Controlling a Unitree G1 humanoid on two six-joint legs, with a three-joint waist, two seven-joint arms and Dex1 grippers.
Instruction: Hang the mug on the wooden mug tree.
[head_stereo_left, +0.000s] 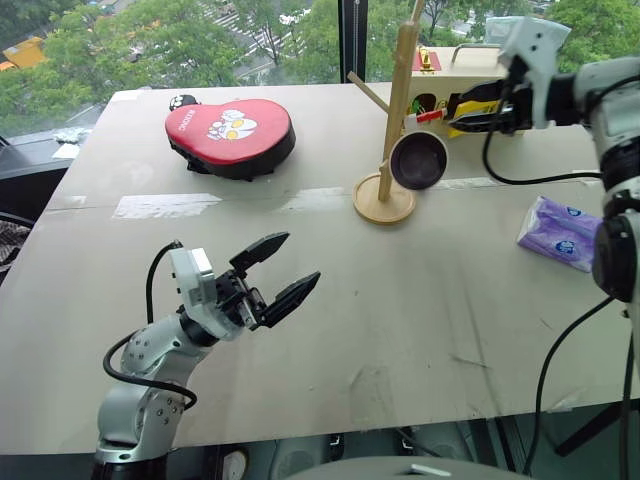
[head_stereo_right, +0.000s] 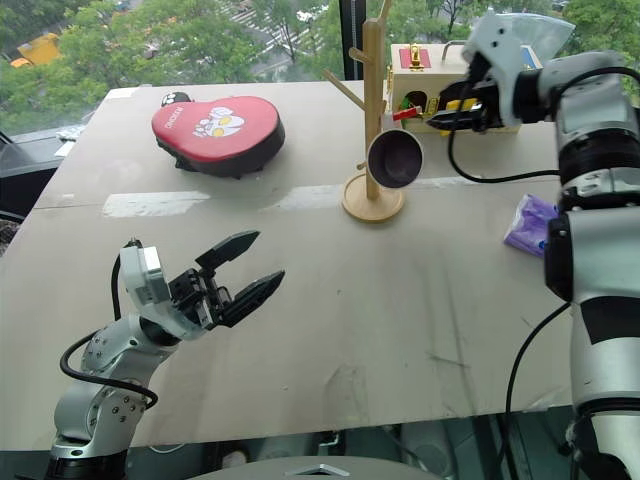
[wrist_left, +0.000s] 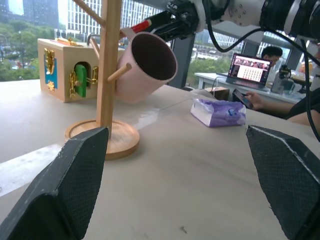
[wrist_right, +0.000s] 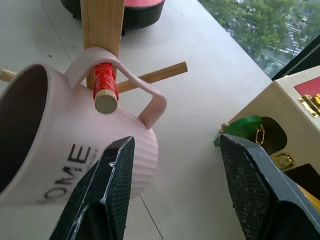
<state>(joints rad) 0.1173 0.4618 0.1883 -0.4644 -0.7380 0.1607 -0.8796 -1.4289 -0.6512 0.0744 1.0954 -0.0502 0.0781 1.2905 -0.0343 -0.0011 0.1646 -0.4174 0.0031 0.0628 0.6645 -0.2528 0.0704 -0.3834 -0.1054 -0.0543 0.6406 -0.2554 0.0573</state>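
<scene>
Mug (wrist_right: 75, 150) hung by its handle on a red-tipped peg of the wooden mug tree (head_stereo_left: 398, 110); right gripper (wrist_right: 172, 190) parted, empty; left gripper (head_stereo_left: 278, 270) wide, empty.

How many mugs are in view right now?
1. The mug hangs by its handle on a red-tipped peg of the wooden mug tree, just in front of the right gripper, whose jaws stand apart.

We read this as an office/lab, high up: big window (head_stereo_left: 200, 40) w/ treetops + street below, plain worktable (head_stereo_left: 400, 330), person at laptop (wrist_left: 248, 68) on desk behind, towers outside.
</scene>
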